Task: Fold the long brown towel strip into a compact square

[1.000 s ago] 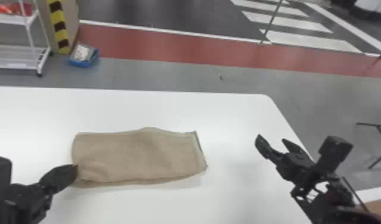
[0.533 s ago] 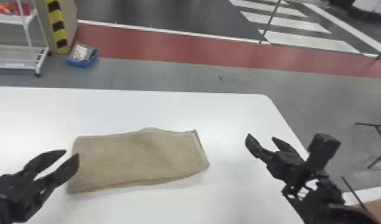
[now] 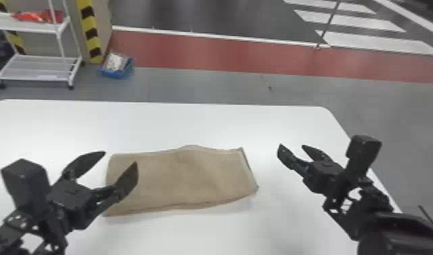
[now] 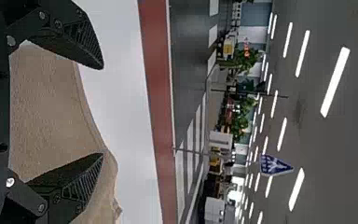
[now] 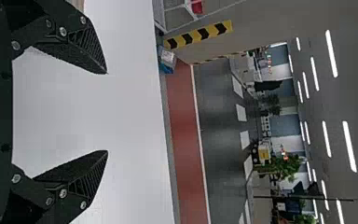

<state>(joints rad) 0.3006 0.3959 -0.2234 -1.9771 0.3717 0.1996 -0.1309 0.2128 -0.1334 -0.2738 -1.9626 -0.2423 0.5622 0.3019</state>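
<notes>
**The left gripper [image 3: 120,158] came clear of the towel [image 3: 181,176], its fingers spread**

A second earlier its fingers were nearly together at the towel's near left corner, where the cloth was bunched. Half a second on they had parted and drawn off to the left, and the corner lay out straighter. Now they stood wide open, with nothing between them, one seen across the left end of the cloth in the head view; whether it touched, that view could not settle.

The right gripper [image 3: 292,146] had edged in a little towards the towel as well. Its fingers, also well apart and empty, stood off the right end over the bare worktop [image 3: 205,125].

The towel lay flat on the worktop between the two, a rectangle longer from side to side than from front to back. Its far edge bulged slightly near the middle, its near edge ran in a shallow curve, and edges showed at the right end.

That looked like the close of a lengthwise fold or a tidying of the corner. It was not a square yet: the next step was probably to bring one end over the other, with the risk of catching only the top layer.
</notes>
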